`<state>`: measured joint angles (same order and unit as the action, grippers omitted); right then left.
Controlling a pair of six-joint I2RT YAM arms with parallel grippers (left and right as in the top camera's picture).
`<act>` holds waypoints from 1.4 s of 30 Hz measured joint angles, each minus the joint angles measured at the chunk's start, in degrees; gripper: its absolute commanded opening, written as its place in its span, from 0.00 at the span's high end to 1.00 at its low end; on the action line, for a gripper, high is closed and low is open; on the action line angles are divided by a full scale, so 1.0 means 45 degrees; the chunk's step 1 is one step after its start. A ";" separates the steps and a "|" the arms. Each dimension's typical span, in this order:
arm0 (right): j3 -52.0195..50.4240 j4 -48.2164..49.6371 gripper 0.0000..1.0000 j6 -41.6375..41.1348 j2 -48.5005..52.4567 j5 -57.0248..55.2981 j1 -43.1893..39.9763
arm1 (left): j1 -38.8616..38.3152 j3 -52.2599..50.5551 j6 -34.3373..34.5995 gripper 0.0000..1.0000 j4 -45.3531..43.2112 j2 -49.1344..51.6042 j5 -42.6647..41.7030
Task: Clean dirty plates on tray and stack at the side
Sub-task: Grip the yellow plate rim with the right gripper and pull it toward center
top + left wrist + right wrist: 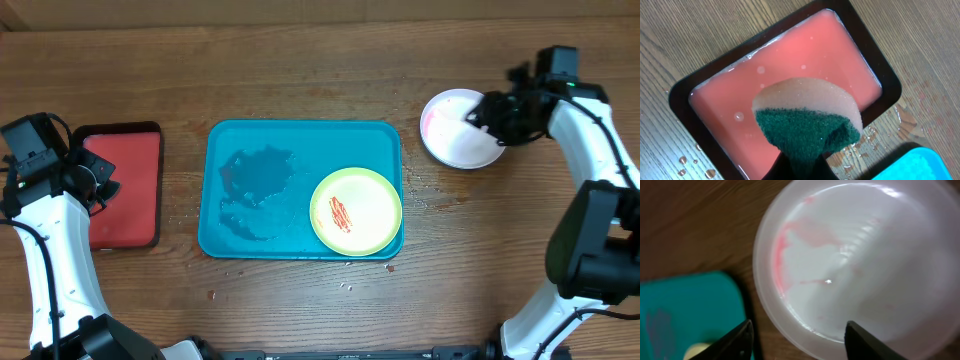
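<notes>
Brown wooden table (300, 60) from above: the teal tray (240, 132), long side running left to right, carries a puddle (255, 185) and the red-smeared yellow-green plate (372, 218) at its right end. A white plate (450, 148) sits on the table beyond. Left wrist: the left gripper (799, 162) clamps a sponge (807, 120) above a black tray (891, 84) of pink water (805, 55). Right wrist: the right gripper (799, 326) is spread wide over the white plate's pink streak (780, 255).
</notes>
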<state>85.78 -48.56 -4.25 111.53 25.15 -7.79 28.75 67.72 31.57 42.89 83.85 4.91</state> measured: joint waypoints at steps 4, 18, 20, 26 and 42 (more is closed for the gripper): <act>-0.0005 -0.0321 0.29 0.1977 0.0005 0.0850 0.1379 | 0.0000 0.0000 0.0005 0.96 0.0005 0.0000 -0.0005; -0.0005 -0.0267 0.28 0.3215 0.1389 -0.2929 0.6207 | 0.0000 0.0000 0.0005 0.96 0.0034 0.0000 -0.0199; -0.0005 -0.0296 0.34 0.3070 0.1647 -0.3327 0.6479 | 0.0000 0.0000 0.0005 0.96 0.0029 0.0000 -0.0194; -0.0015 -0.1195 0.39 0.2705 0.1851 -0.3832 0.7023 | 0.0000 0.0000 0.0005 0.96 0.0010 0.0000 -0.0199; -0.0019 -0.2725 0.72 0.1384 0.1851 -0.3769 0.7315 | 0.0000 0.0000 0.0005 0.96 0.0000 0.0000 -0.0437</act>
<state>85.69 -60.82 1.98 119.85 8.19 25.12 28.75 67.72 31.59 42.89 83.85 2.94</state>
